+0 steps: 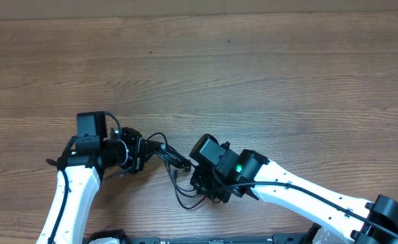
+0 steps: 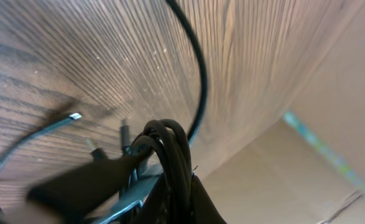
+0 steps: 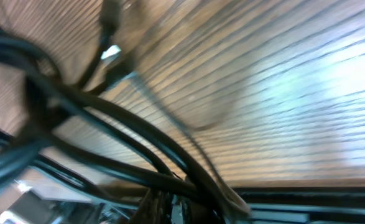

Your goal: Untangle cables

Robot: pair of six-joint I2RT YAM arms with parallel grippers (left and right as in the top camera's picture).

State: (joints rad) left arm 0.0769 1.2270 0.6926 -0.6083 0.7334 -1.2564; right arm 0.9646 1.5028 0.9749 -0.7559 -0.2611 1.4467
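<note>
The left claw (image 1: 139, 152) is closed tight on the cables (image 1: 163, 152); in its own wrist view a doubled bunch of black cord arches up right at the fingertips. The right claw (image 1: 189, 168) is pinched together too. In its blurred wrist view the cords run straight into its grip, so I judge it clamped on the same tangle (which strand exactly is not clear). Between the two claws the bundle is short and looks knotted. Just below the right claw a slack loop (image 1: 185, 195) sags toward the near edge of the table (image 1: 266, 68). Further ahead of the left claw one cord curves away over the wood, and a plug tip (image 2: 74, 116) lies free off to the side. The step in hand looks like pulling the knot apart with both sides gripped. The next move calls for drawing the claws apart slowly while watching which strand slides free
</note>
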